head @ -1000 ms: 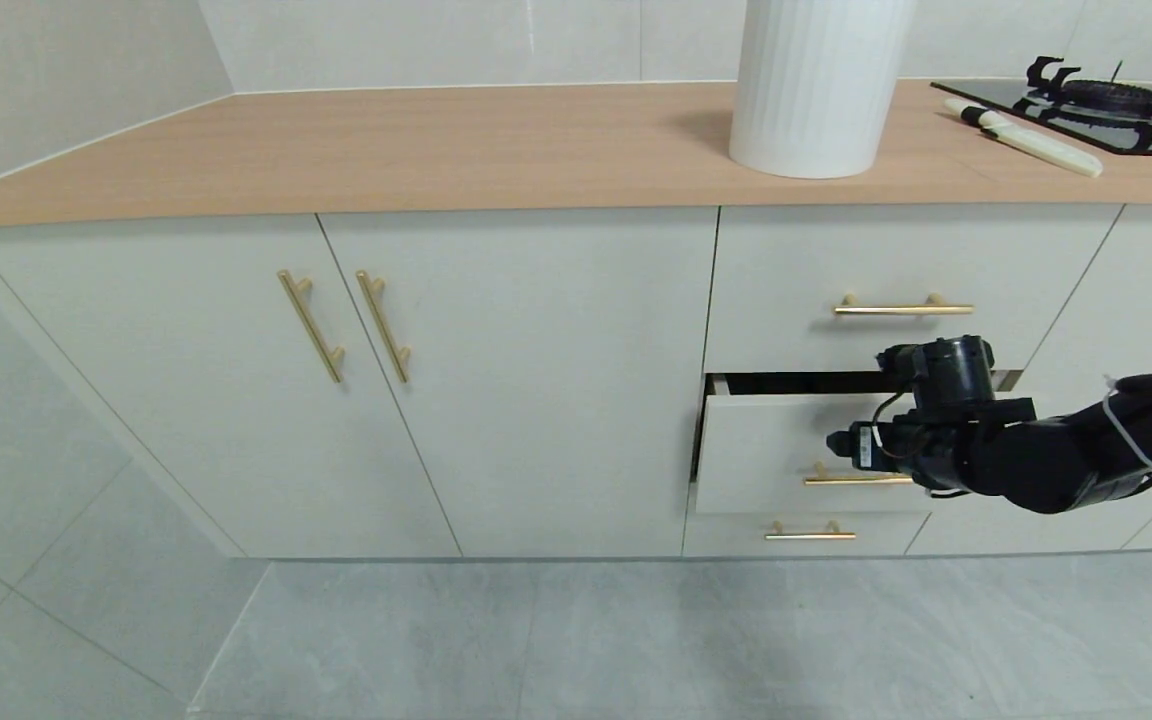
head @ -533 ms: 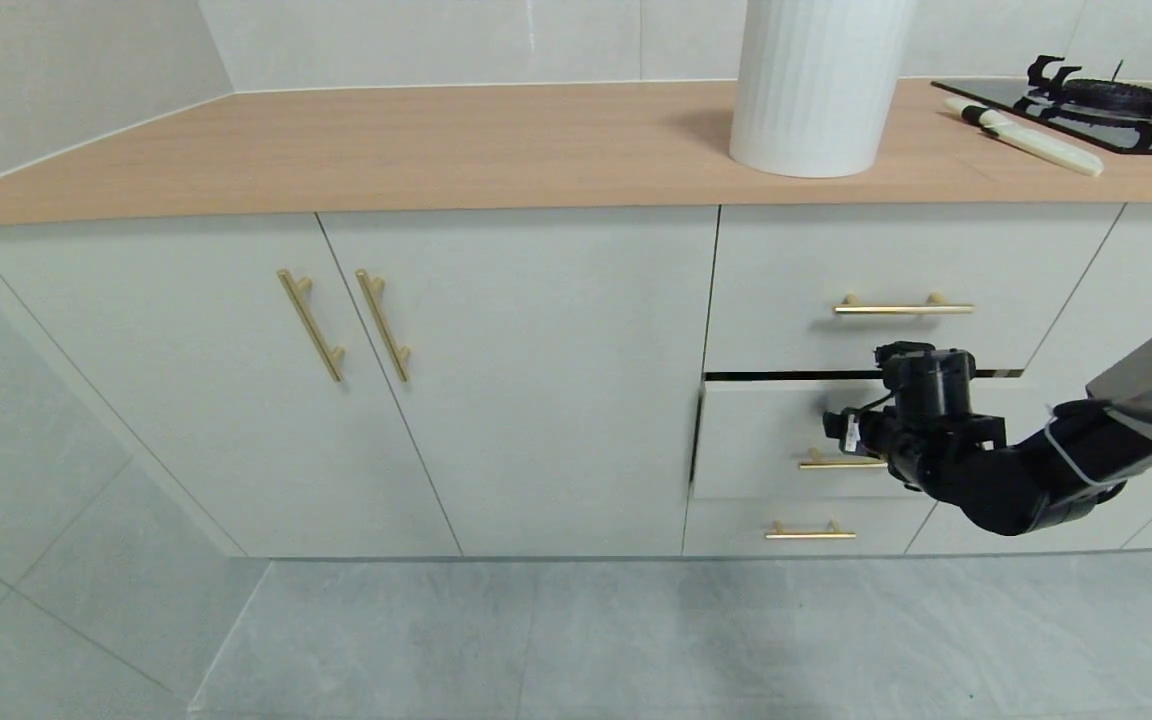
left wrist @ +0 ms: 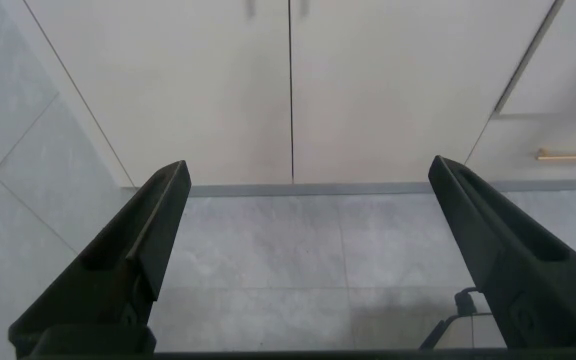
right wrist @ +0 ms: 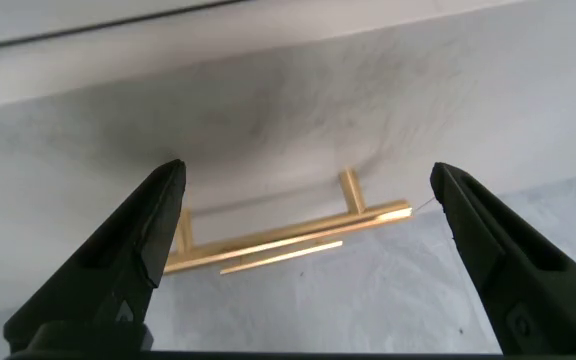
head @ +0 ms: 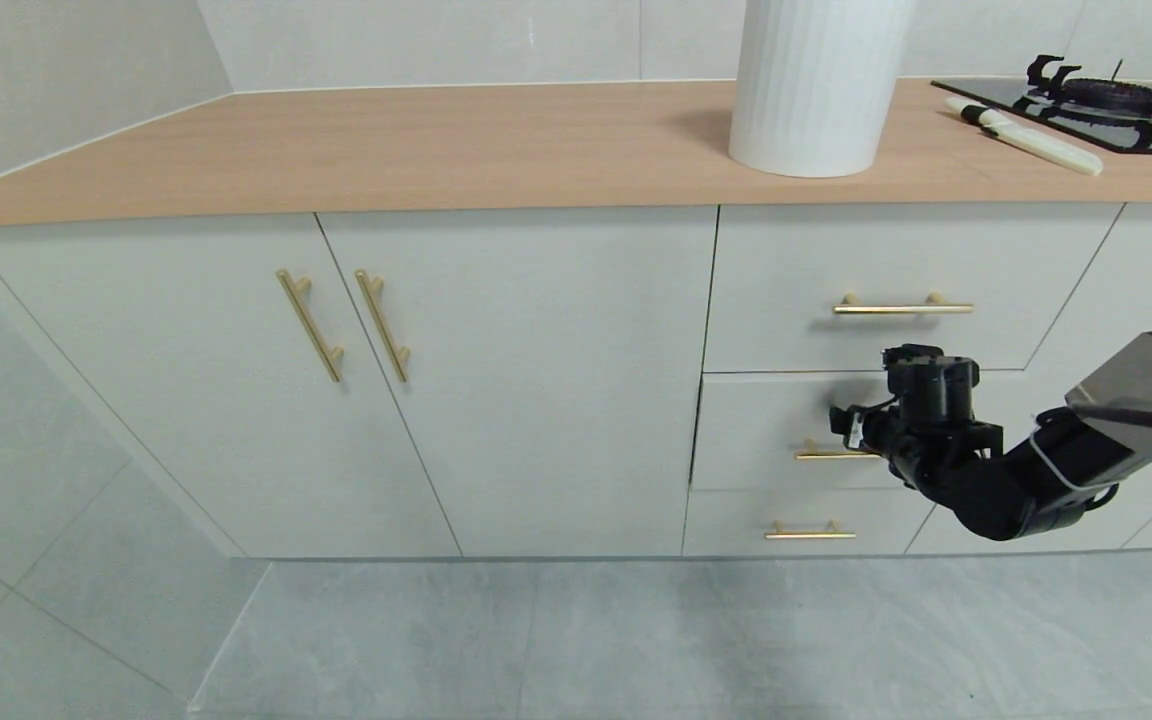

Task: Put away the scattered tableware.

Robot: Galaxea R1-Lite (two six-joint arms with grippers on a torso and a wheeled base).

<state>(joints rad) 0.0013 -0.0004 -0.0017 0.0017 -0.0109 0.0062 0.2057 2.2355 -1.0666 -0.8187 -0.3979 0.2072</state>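
Right end effector (right wrist: 308, 210): fingers spread, facing the middle drawer handle (right wrist: 288, 245), not pinching it. Left end effector (left wrist: 308, 180): spread, above the floor (left wrist: 268, 250). Three drawers, the middle one still slightly open, one handle each. One knife (head: 1026, 135) lies on the desk (head: 436, 150), at 1 o'clock from the right end effector, beside the stove (head: 1106, 100). One white ribbed container (head: 816, 85) stands at 12 o'clock.

The middle drawer (head: 776, 425), which stands open one second ago with a dark gap above it, is now almost flush with the other fronts. The right gripper (head: 854, 432) moves inward with it, close to its gold handle (head: 829, 455).
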